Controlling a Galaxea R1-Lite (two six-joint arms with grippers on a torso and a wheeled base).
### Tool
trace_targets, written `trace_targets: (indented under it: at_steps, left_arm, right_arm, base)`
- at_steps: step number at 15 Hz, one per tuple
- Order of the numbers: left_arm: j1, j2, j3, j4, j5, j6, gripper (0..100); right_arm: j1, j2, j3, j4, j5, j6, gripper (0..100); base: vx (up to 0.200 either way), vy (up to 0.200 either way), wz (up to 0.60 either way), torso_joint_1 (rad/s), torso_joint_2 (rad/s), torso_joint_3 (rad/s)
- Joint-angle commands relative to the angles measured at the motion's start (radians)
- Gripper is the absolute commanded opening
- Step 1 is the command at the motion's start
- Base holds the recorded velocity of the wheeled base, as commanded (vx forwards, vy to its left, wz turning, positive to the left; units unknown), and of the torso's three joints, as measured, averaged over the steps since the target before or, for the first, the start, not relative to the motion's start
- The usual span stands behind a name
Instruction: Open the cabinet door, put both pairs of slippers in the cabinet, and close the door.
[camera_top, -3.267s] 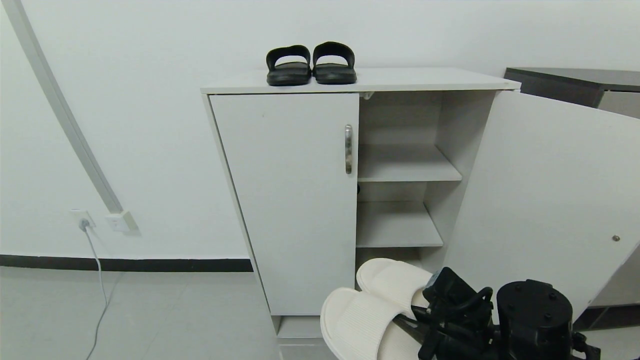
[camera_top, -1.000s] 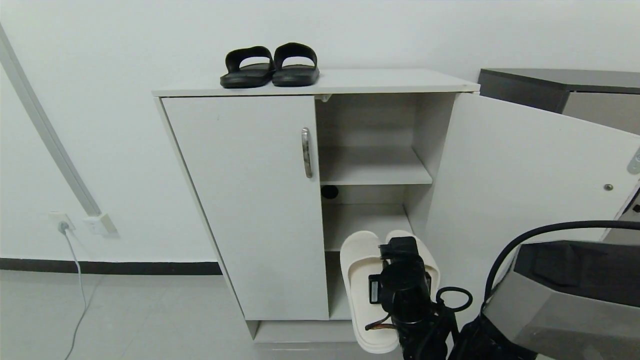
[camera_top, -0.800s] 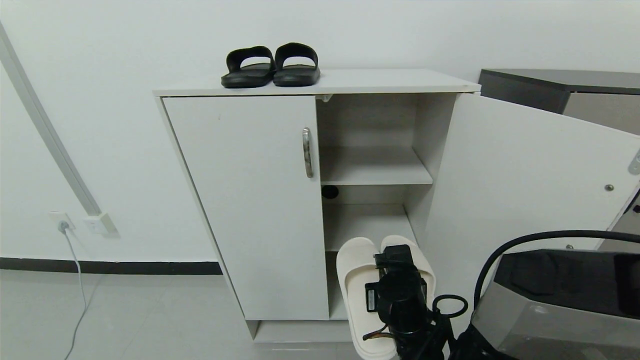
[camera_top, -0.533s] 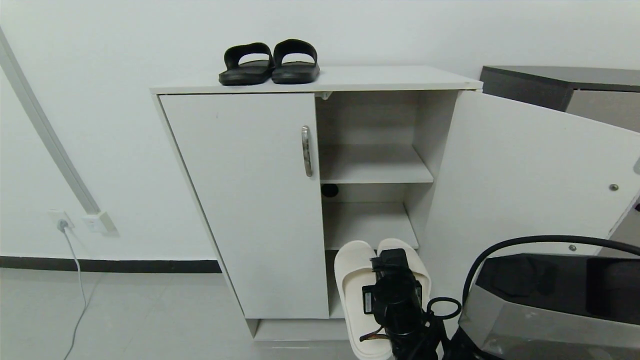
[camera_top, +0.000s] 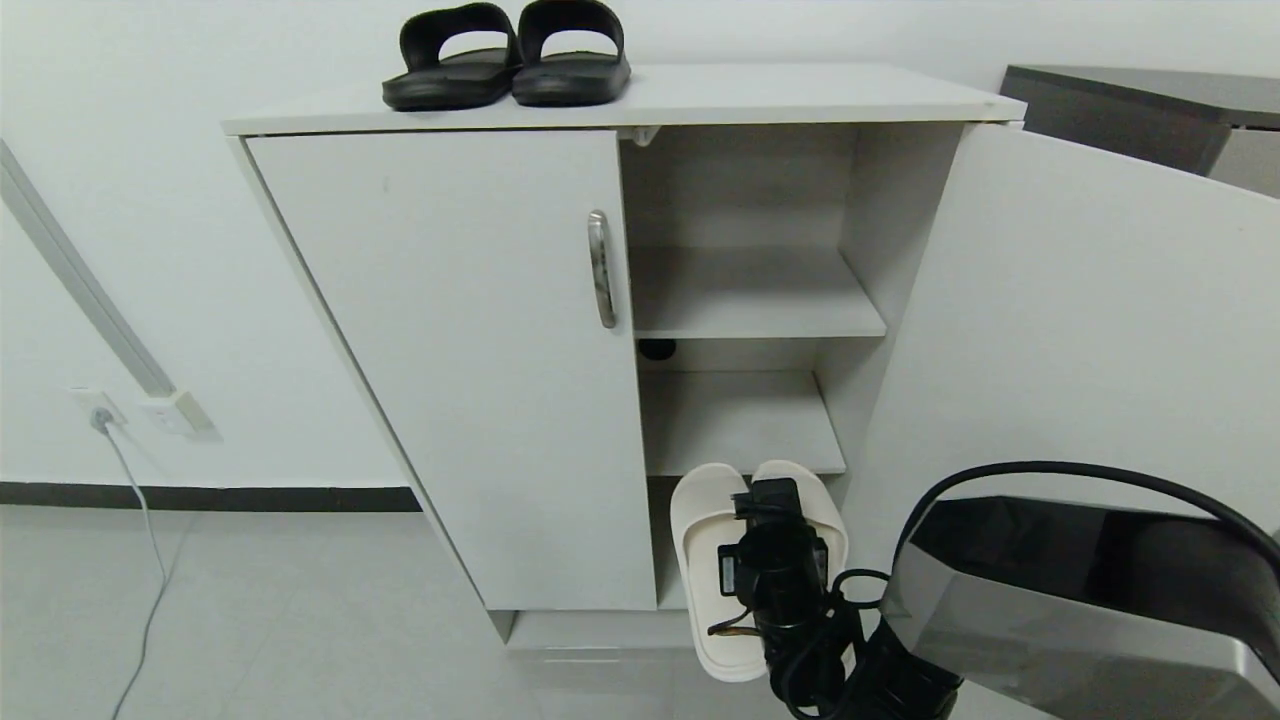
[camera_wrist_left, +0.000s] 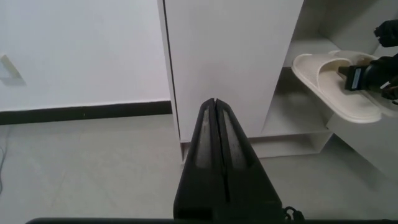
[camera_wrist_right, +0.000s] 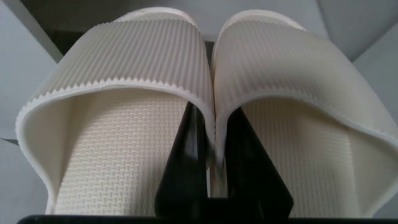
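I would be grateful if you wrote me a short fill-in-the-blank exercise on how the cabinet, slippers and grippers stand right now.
1. The black slippers rest on ___ of the cabinet.
2. The cabinet's right door stands ___.
3. The right gripper is shut on the white slippers, while the left gripper, fingers shut, holds ___.
Missing words: top; open; nothing.

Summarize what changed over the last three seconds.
The right gripper, shut on the white slippers throughout, swung them from slanting to pointing straight at the bottom opening of the cabinet. The camera also shifted. Black slippers stay on top; right door open, left door shut.
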Motion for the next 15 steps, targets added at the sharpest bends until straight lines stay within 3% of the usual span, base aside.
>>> trace_targets:
  at_steps: [1, 5, 9, 15]
  left_arm:
    - [0.000, 0.002, 0.000, 0.000, 0.000, 0.000, 0]
    - [0.000, 0.002, 0.000, 0.000, 0.001, -0.001, 0]
    - [0.000, 0.002, 0.000, 0.000, 0.001, -0.001, 0]
    - [0.000, 0.002, 0.000, 0.000, 0.001, -0.001, 0]
  right_arm:
    - [-0.009, 0.039, -0.035, -0.002, -0.002, 0.000, 0]
    - [-0.012, 0.038, -0.038, -0.049, -0.012, -0.020, 0]
    - [-0.032, 0.082, -0.028, -0.291, -0.012, -0.177, 0]
    - [-0.035, 0.081, -0.025, -0.299, -0.012, -0.180, 0]
  base:
    - [0.000, 0.000, 0.00, 0.012, 0.00, -0.198]
    - [0.000, 0.000, 0.00, 0.006, 0.00, -0.128]
    - [0.000, 0.000, 0.00, 0.000, 0.00, 0.000]
    - [0.000, 0.000, 0.00, 0.000, 0.00, 0.000]
